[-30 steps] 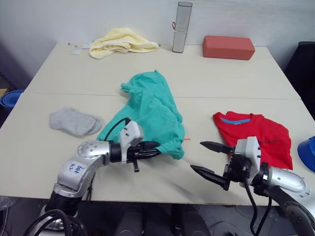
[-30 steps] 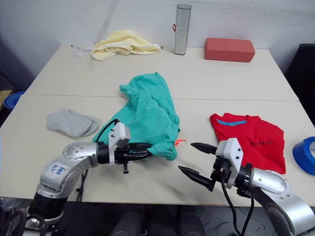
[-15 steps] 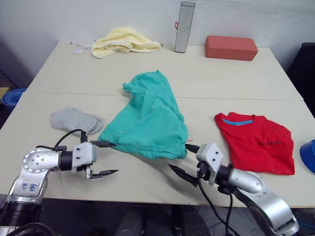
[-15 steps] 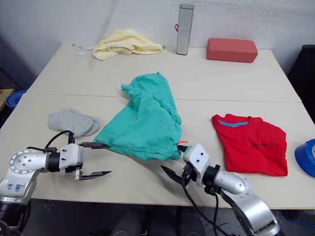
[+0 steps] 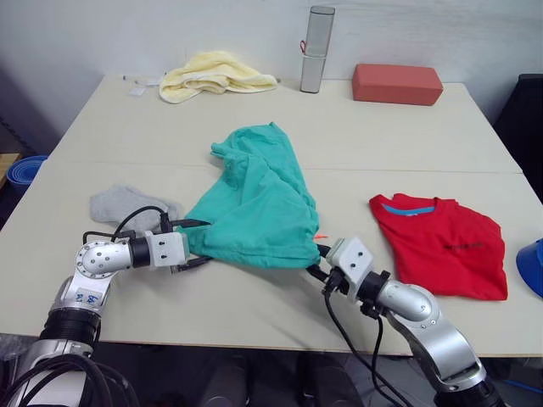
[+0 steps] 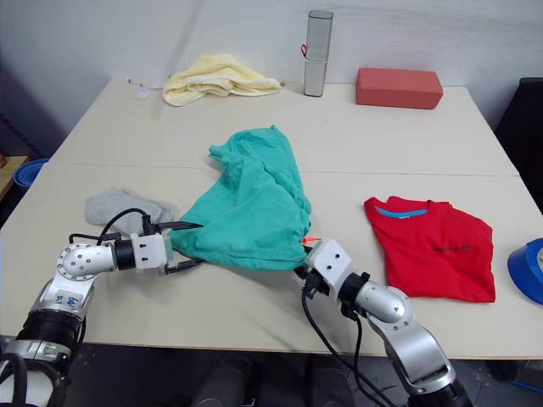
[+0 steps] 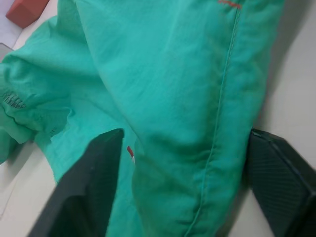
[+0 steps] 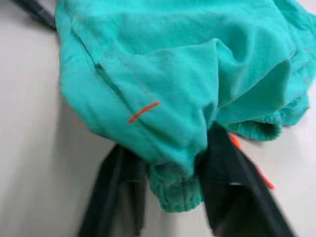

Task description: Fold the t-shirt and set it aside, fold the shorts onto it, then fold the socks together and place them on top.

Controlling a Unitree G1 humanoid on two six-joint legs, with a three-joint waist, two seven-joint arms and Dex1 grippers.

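The teal-green shorts (image 5: 259, 203) lie crumpled in the middle of the table. My left gripper (image 5: 199, 243) is at their near-left corner, open, its two fingers (image 7: 94, 187) standing on either side of the fabric edge. At the near-right corner my right gripper (image 5: 316, 268) is shut on a bunched fold of the shorts (image 8: 173, 192), beside the orange drawstring (image 8: 244, 153). The red t-shirt (image 5: 441, 242) lies folded flat to the right, apart from both grippers. The grey socks (image 5: 127, 206) rest just beyond my left arm.
At the table's far edge sit a pale yellow towel (image 5: 216, 72), an upright silver cylinder (image 5: 314, 49) and a red block (image 5: 397, 83). A blue object (image 5: 532, 264) shows at the right edge, close to the t-shirt.
My right gripper has moved left onto the shorts' near-right corner and closed on it. My left gripper let go, swung out to the left, then came back around the near-left corner.
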